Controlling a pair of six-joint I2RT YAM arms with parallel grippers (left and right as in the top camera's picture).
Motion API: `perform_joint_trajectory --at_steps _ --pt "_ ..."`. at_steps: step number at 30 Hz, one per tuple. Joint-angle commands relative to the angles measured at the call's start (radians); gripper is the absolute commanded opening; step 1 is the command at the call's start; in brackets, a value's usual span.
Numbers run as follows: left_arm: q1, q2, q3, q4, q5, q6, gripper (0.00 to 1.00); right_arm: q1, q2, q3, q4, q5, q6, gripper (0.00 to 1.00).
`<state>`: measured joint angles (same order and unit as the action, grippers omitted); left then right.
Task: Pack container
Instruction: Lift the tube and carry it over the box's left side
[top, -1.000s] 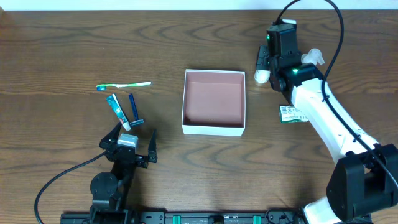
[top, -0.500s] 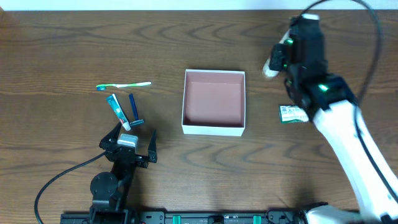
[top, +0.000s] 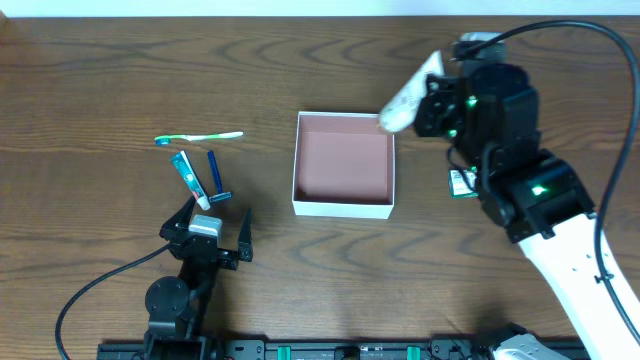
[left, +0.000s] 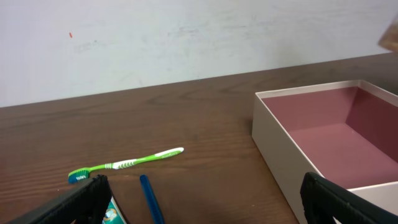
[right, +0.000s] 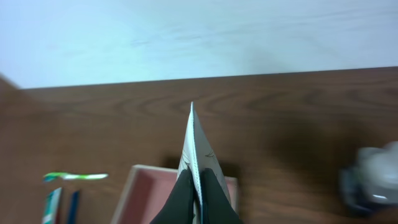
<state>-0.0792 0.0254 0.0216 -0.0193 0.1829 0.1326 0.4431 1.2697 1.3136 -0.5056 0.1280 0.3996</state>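
The right tool (right: 194, 186) is clamped on the flat crimped end of a white plastic tube (top: 400, 98), held over the far right corner of the square white cardboard container (top: 343, 208). The container has a pinkish floor and sits mid-way across the brown wooden tabletop (top: 100, 60). The left tool (top: 216, 222) rests with its fingers apart, near a green toothbrush (top: 200, 137).

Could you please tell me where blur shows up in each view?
Overhead: the white tube-like item in the right arm's jaws is smeared. Right wrist: generally soft, with a pale blob at lower right too blurred to identify. Left wrist: crisp on the green plastic toothbrush and the shallow white cardboard box, bar a pale smear at the top right edge.
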Motion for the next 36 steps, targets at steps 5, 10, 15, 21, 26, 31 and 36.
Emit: perform_joint_trajectory --at_steps 5,10,15,21,26,31,36 --pt "0.005 0.000 -0.018 -0.032 0.011 0.013 0.98 0.117 0.057 0.019 0.049 -0.019 0.092 0.01" --pt "0.005 0.000 -0.018 -0.032 0.011 0.013 0.98 0.173 0.152 0.019 0.112 -0.020 0.122 0.01" --pt "0.005 0.000 -0.018 -0.032 0.011 0.013 0.98 0.211 0.239 0.019 0.191 -0.006 0.137 0.02" --pt "0.005 0.000 -0.018 -0.032 0.011 0.013 0.98 0.227 0.307 0.019 0.243 0.041 0.146 0.01" --pt "0.005 0.000 -0.018 -0.032 0.011 0.013 0.98 0.227 0.348 0.019 0.262 0.055 0.146 0.02" --pt "0.005 0.000 -0.018 -0.032 0.011 0.013 0.98 0.228 0.387 0.019 0.279 0.085 0.143 0.02" --pt "0.005 0.000 -0.018 -0.032 0.011 0.013 0.98 0.228 0.418 0.019 0.318 0.093 0.126 0.02"
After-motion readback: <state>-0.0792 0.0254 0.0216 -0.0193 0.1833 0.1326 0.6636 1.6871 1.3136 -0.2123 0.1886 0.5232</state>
